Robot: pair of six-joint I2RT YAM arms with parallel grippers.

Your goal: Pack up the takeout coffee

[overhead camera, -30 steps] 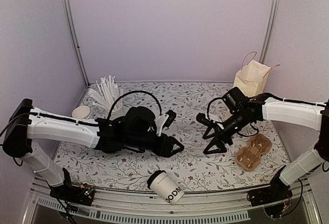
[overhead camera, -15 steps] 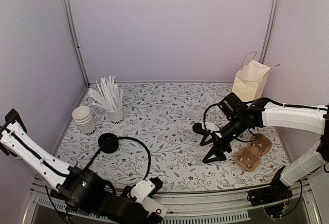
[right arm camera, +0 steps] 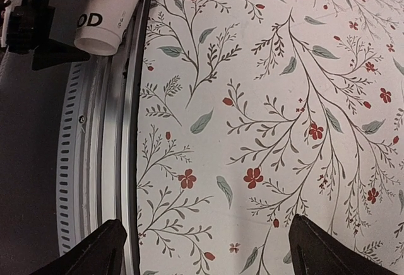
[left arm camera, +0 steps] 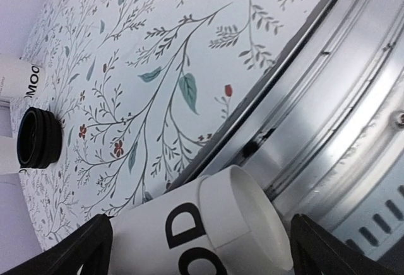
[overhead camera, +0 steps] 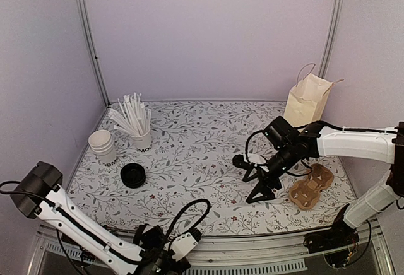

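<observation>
The coffee (left arm camera: 221, 215) lies on its side at the bottom of the left wrist view. It sits across the table's (left arm camera: 189, 48) near edge and partly over the metal rail (left arm camera: 353, 117). Its dark lettering faces up and a white end points right; the other end is cut off by the frame. The left claw (left arm camera: 202, 220) is released, its two fingers spread wide either side of the coffee. Whether the tips brush it I cannot tell. The right wrist view shows the same coffee in its upper left corner. In the top view the coffee is hidden at the bottom edge. The right claw (overhead camera: 246, 179) hangs right of centre, spread wide with nothing in it. Just right of it is a carrier (overhead camera: 311, 187), with a bag (overhead camera: 308, 98) above. At left sit a black lid (overhead camera: 132, 175), a cup stack (overhead camera: 101, 142) and a stick cup (overhead camera: 140, 137).
</observation>
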